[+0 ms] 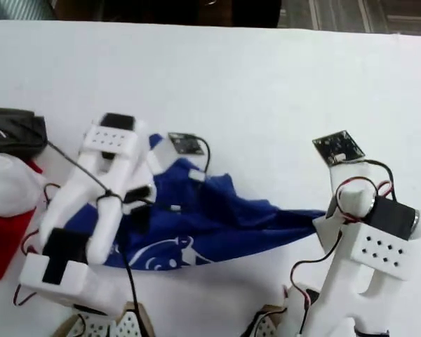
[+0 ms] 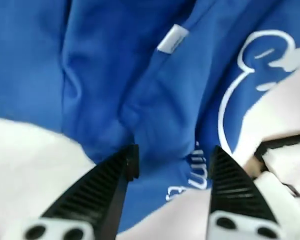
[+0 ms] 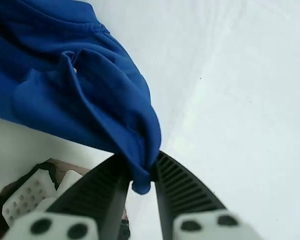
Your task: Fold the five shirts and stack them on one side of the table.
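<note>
Wrist views: right hand (image 3: 141, 159) pinches blue shirt (image 3: 80, 90); left hand (image 2: 173, 152) spread, perhaps touching.

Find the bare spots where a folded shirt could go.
Free: the far half of the table, beyond the blue shirt, and a small near-edge patch between left arm and right arm. Crowded: the left edge, with a dark shirt and a red-and-white shirt, and the middle, under blue shirt and arms.

Left end effector (image 2: 172, 155): fingers spread apart, pointed downward near the desk's front-left. Right end effector (image 3: 140, 164): front-right, fingers pinched on the blue shirt (image 3: 90, 100).
</note>
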